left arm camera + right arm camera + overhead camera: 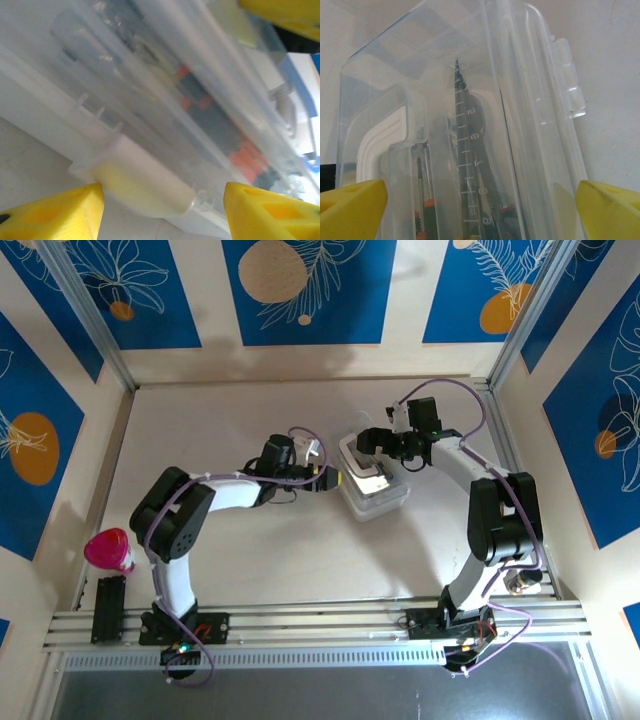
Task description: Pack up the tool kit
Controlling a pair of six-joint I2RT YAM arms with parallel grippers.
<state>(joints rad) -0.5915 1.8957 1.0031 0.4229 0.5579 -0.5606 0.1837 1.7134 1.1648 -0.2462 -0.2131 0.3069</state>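
Observation:
The tool kit's clear plastic case [372, 485] lies right of the table's centre with its lid down. My left gripper [336, 480] is at its left side and my right gripper [376, 440] at its far end. Up close, the left gripper [162, 212] is open, its yellow fingertips [55, 212] either side of the case's white latch [145, 180], not touching it. Orange-and-black screwdrivers [240, 155] show through the wall. The right gripper [480, 210] is open, straddling the case [520, 100]. Inside lie a marked metal tool [465, 165], screwdrivers [422, 210] and the white handle [380, 145].
A pink cup [108, 550] stands at the table's left edge, with a black block [108, 608] just in front of it. Walls with aluminium posts close in the table on three sides. The rail [320, 625] with the arm bases runs along the near edge.

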